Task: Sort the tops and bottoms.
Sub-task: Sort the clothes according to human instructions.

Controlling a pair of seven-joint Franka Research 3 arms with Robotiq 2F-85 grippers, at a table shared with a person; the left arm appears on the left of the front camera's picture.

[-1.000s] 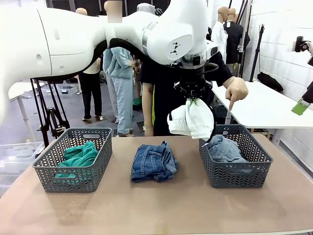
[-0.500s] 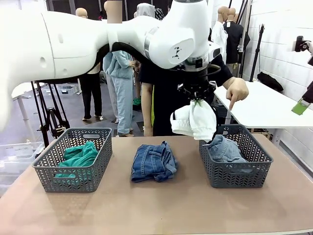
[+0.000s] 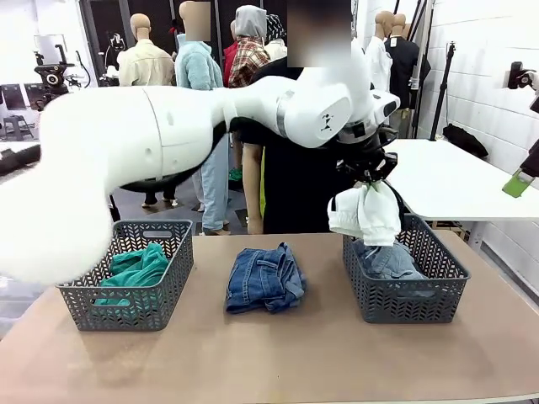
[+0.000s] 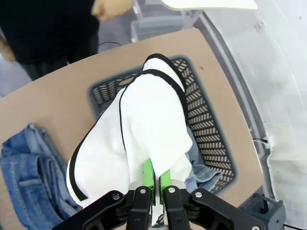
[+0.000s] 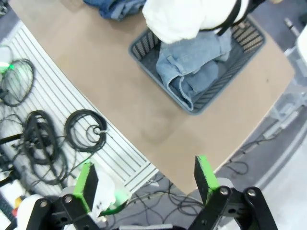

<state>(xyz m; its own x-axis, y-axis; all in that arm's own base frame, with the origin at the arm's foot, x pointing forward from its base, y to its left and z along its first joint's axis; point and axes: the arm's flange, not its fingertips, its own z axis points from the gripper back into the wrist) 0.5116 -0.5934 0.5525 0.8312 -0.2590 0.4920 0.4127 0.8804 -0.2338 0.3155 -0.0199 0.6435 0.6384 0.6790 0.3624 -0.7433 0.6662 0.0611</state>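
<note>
1. Grip: left gripper (image 3: 368,175) has its jaws pressed together on a pinched fold at the top of the white garment with black edging (image 3: 364,215). In the left wrist view the green pads (image 4: 148,173) stand almost touching, with white cloth caught between them (image 4: 156,175).
2. White garment with black edging (image 4: 139,129) hangs bunched below the left gripper, clear of the brown table (image 3: 295,353), over the rear left part of the right-hand dark grey lattice basket (image 3: 438,282). Cannot tell whether its lower edge touches what lies inside.
3. Pale-blue denim garment (image 3: 387,259) lies crumpled in that basket, just under the hanging cloth.
4. Darker-blue denim garment (image 3: 264,278) lies folded on the table between the two baskets, apart from both.
5. Soft teal-green fabric garment (image 3: 135,269) lies in the left-hand dark grey lattice basket (image 3: 84,290).
6. Right gripper (image 5: 145,181) has its jaws wide apart and holds nothing. It is high above the table corner, looking down on the right-hand basket (image 5: 144,45), the pale-blue denim (image 5: 192,67) and coiled black cables (image 5: 86,132) on the floor.
7. Person in a black T-shirt (image 3: 286,168) stands at the far side, behind the left arm. One hand (image 4: 108,8) shows beyond the table edge.
</note>
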